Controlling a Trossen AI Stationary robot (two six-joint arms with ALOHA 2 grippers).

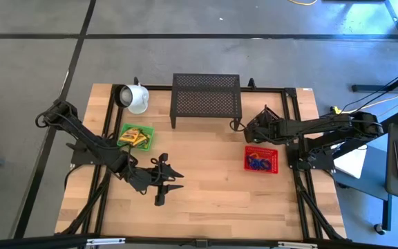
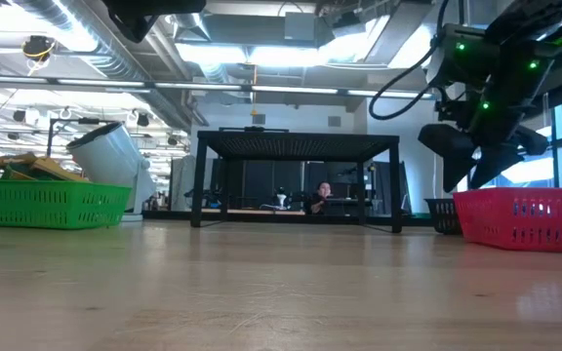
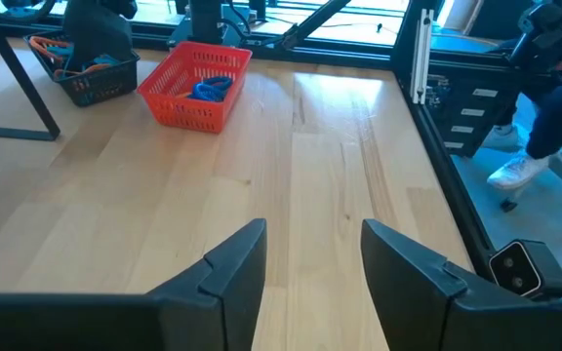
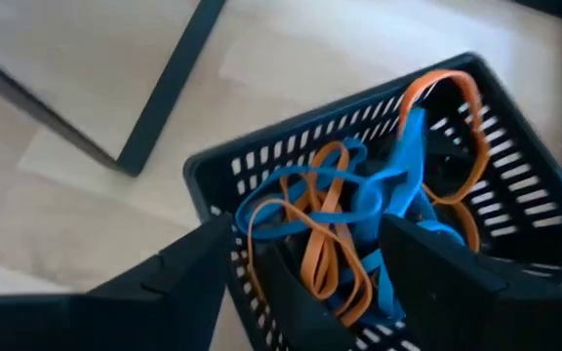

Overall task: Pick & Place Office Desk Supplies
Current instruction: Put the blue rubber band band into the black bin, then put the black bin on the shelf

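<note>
A small black basket (image 4: 261,161) of orange and blue rubber bands (image 4: 330,210) stands by the rack's right leg. My right gripper (image 4: 305,229) hovers over it, open. One finger is outside the basket's wall and the other is above the bands. The low view shows this gripper (image 2: 476,161) raised above the baskets. A red basket (image 1: 261,160) holds blue bands (image 3: 208,90). A green basket (image 1: 135,135) holds yellow-and-green crayon boxes (image 2: 27,166). My left gripper (image 1: 173,180) waits open above bare table, left of the middle near the near edge.
The black mesh rack (image 1: 206,97) stands at the far middle, with a white mug (image 1: 135,98) on its side to its left. A black frame runs along the table's edges. Bare wood lies between the green and red baskets and toward the near edge.
</note>
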